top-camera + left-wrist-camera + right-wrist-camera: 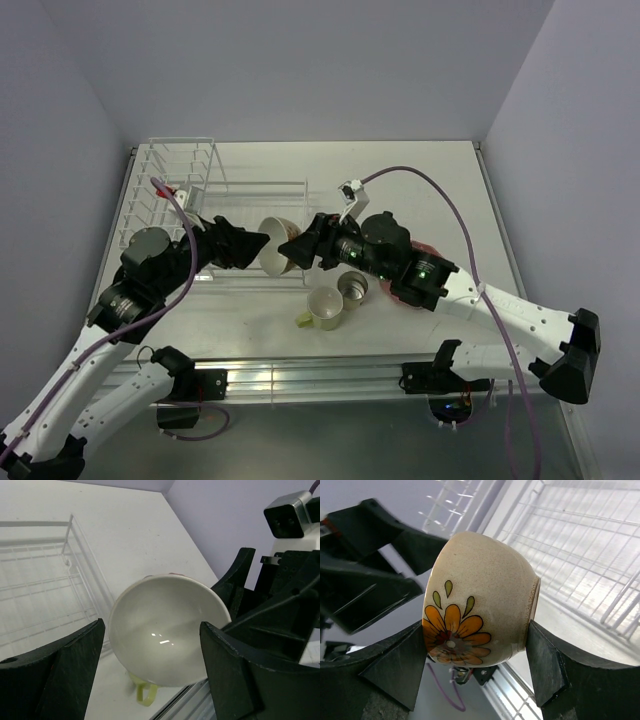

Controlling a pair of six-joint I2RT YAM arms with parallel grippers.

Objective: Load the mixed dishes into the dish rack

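Right now both arms reach in from the near edge of the table (420,180) and meet nose to nose over its middle. The right arm comes from the near right corner, its forearm lying low and slanting toward the left, and the right gripper (300,246) is clamped on the cream bowl (272,252). In the right wrist view one finger presses the bowl's foot and the other its rim, so the bowl hangs on its side with an orange flower painted on the outside. It is held off the table, just at the right end of the dish rack (160,170), mouth turned to the left.

The left arm rises from the near left corner, bends at the elbow and points its wrist rightward, straight at the bowl's mouth. The left gripper (256,244) has its jaws spread wide, one finger on either side of the bowl (whether they brush the rim I cannot tell), and its camera looks into the glossy pale inside.

The rack stands at the far left corner, tall slotted end farthest back. Toward the near edge, below the bowl, the pale yellow-green mug (325,307) and the small steel cup (352,286) stand just beside each other. The pink plate (400,300) lies mostly hidden under the right arm
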